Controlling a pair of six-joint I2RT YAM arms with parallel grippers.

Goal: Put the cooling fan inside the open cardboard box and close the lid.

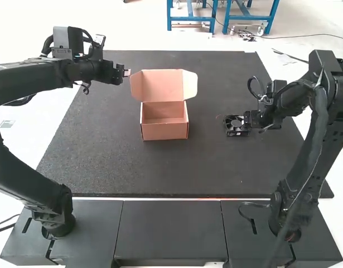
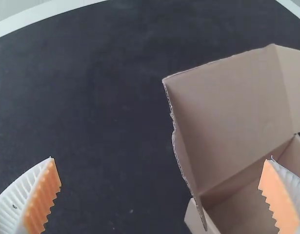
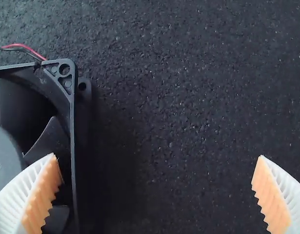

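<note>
Beside the fan (image 1: 236, 125), right fingers (image 3: 40, 195) wide apart.

The cooling fan (image 3: 37, 122) runs off the picture's edge, one corner showing; the cardboard box (image 2: 228, 112) is cropped too.

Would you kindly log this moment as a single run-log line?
box: lid open | fan: on mat, outside box | left gripper: open, beside lid | right gripper: open, over fan edge
</note>
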